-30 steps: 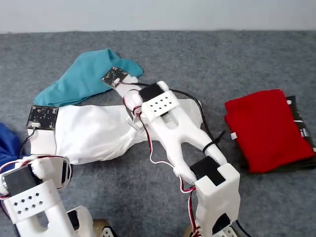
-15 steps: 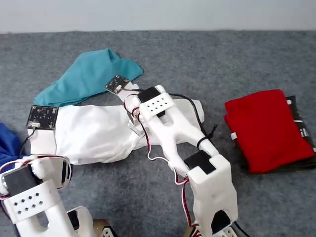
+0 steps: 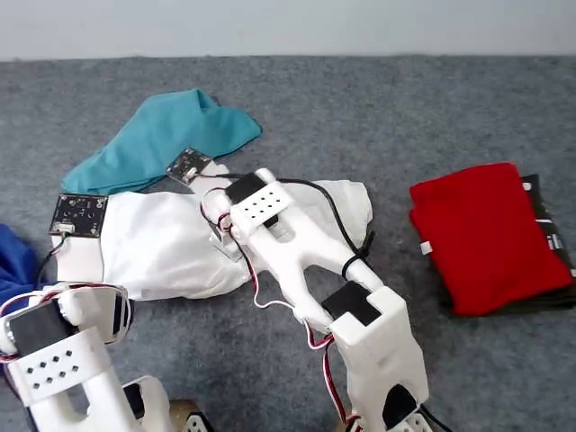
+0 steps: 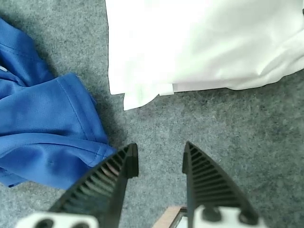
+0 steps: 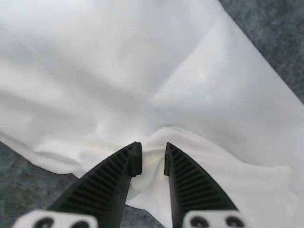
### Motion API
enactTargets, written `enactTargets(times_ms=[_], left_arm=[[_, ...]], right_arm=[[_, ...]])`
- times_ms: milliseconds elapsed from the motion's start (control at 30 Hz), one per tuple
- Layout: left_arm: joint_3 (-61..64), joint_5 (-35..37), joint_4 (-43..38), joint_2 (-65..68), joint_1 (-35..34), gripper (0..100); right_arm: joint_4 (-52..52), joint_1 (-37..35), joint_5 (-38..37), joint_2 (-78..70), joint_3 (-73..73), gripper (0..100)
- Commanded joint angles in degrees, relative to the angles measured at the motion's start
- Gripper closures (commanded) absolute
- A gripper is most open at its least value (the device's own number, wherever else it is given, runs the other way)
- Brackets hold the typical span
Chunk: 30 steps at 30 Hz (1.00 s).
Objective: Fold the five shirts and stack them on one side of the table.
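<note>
Holds left tool (image 4: 160, 152) low near its base, jaws partly open. Stretches right arm (image 3: 297, 252) forward, wrist tipped down, right tool (image 5: 152, 152) pinched nearly closed.

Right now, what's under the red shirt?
A dark folded piece lies under the red shirt, peeking out along its right and near edges. The rest is covered, so I can't tell what it is.

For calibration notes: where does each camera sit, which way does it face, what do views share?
High view: fixed above the table, looking down on white shirt, teal shirt, red shirt; both arms show.
Left wrist view: on left wrist, facing down at blue shirt; left gripper open.
Right wrist view: on right wrist, facing down; right gripper is over white shirt.
Shared: white shirt, all three.
</note>
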<state>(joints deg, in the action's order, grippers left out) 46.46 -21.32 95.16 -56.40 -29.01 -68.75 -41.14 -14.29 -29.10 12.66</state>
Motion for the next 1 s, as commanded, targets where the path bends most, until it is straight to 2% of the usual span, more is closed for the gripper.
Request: enactTargets(times_ms=[0, 133, 400, 567, 800, 967], left_arm=[[-0.22, -0.35, -0.88, -0.62, 0.44, 84], [-0.22, -0.35, -0.88, -0.62, 0.44, 84], [-0.22, -0.35, -0.88, -0.62, 0.44, 84], [-0.22, -0.35, -0.88, -0.62, 0.44, 84], [-0.31, -0.35, -0.88, -0.62, 0.26, 84], [-3.82, -0.26, -0.88, -0.62, 0.26, 84]], right_arm=[[-0.31, -1.1, 0.53, 3.65, 2.46, 89.8], [0.66, -1.19, 0.62, 1.36, 2.29, 89.8], [-4.18, -5.93, 3.78, -0.84, 2.2, 89.8], [-5.23, -6.02, 3.6, 0.48, 4.22, 89.8], [-15.25, 2.51, -0.53, 9.27, 12.31, 89.8], [-21.93, 17.01, -2.11, 15.08, 13.36, 89.5]])
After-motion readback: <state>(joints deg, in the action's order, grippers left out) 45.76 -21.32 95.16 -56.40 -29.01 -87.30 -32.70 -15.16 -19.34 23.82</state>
